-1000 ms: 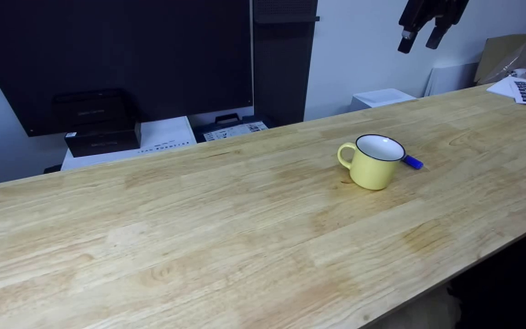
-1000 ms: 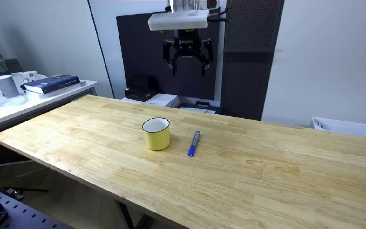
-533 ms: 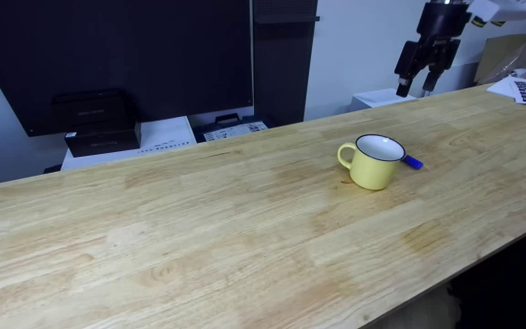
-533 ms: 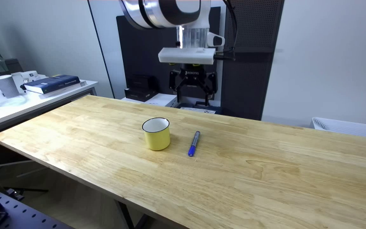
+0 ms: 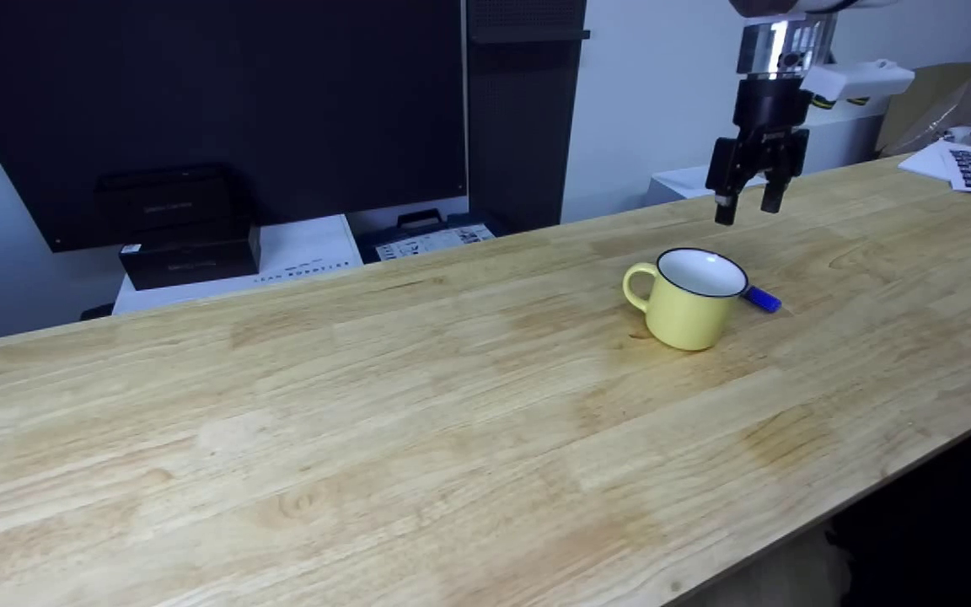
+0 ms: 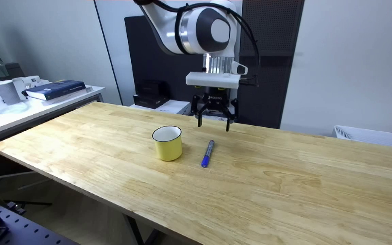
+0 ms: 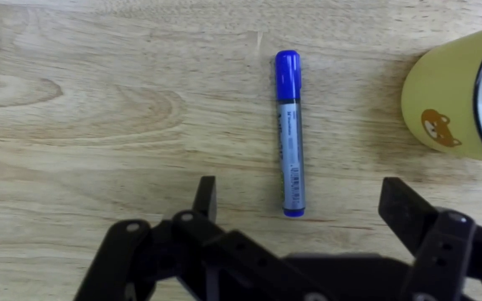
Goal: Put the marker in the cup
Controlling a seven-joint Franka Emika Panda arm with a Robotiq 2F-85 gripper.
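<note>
"How far are we?"

"Barely started: our Robotiq fingers (image 7: pixel 406 214) stand apart, empty; the blue-capped marker (image 7: pixel 292 146) lies on the wooden tabletop (image 6: pixel 250 194) beside the yellow mug (image 6: pixel 169 149). Grasping and placing remain."

The arm (image 6: pixel 194 30) is glossy white with silver and dark grey bands, black cables (image 6: pixel 209 4) looped over it. A shiny ribbed collar (image 6: pixel 219 64) meets a flat white housing (image 6: pixel 213 80). The black claw (image 6: pixel 213 127) carries pale ROBOTIQ lettering (image 6: pixel 216 97), and its angular links (image 7: pixel 245 256) are dotted with round metallic screws (image 7: pixel 187 217).
</note>
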